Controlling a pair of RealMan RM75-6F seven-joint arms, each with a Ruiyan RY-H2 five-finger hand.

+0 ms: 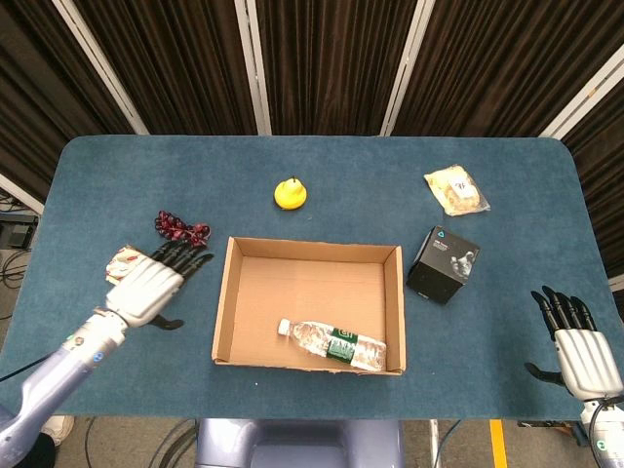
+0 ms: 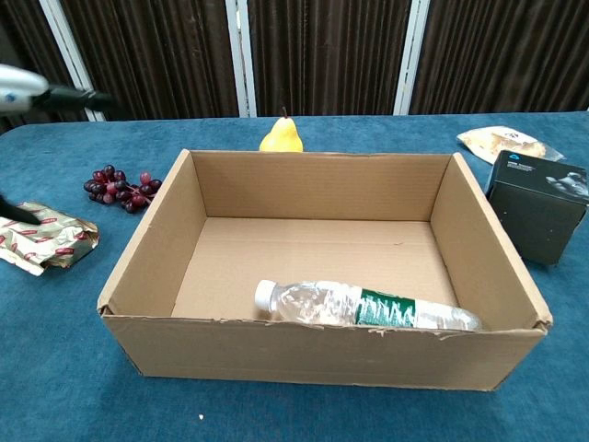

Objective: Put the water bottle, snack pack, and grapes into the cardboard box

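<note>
Left hand [image 1: 148, 285] empty with fingers [image 1: 185, 255] spread; right hand [image 1: 577, 343] likewise, at the near edge.
</note>
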